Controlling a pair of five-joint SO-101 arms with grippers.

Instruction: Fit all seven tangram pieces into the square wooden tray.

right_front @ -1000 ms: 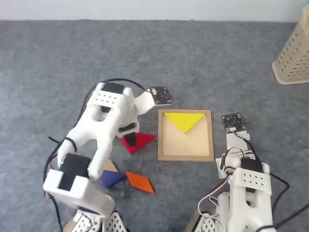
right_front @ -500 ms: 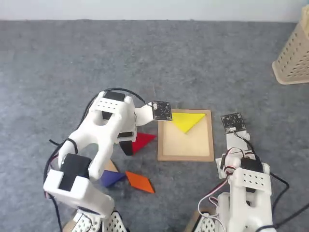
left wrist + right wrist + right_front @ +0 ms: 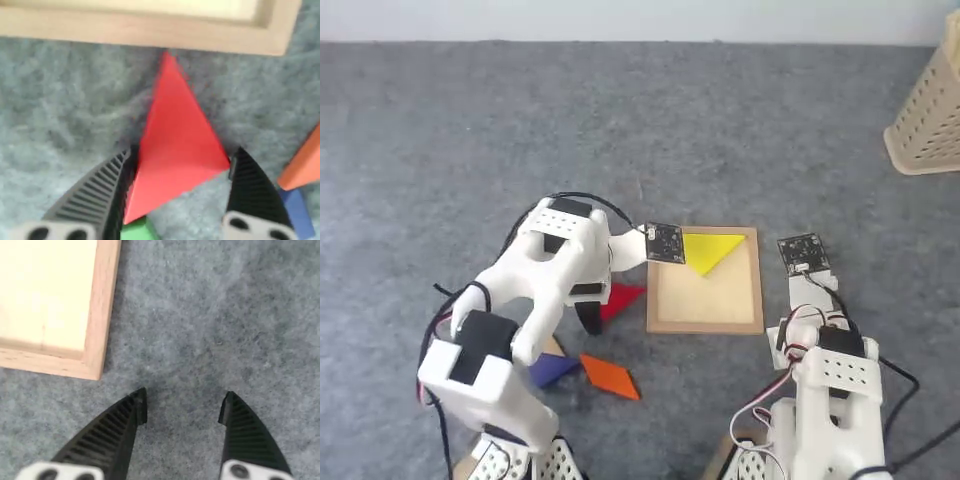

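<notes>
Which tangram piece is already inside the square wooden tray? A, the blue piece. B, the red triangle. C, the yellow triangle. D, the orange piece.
C: the yellow triangle lies inside the wooden tray against its far rim, while the red triangle sits on the carpet just outside it.

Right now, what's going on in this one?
The left arm has its jaws open on either side of the red triangle, which lies on the grey carpet with one tip almost at the square wooden tray. Only the yellow triangle is in the tray. The orange piece and blue piece lie on the carpet near that arm. The right arm sits beside the tray, jaws open over bare carpet, holding nothing.
</notes>
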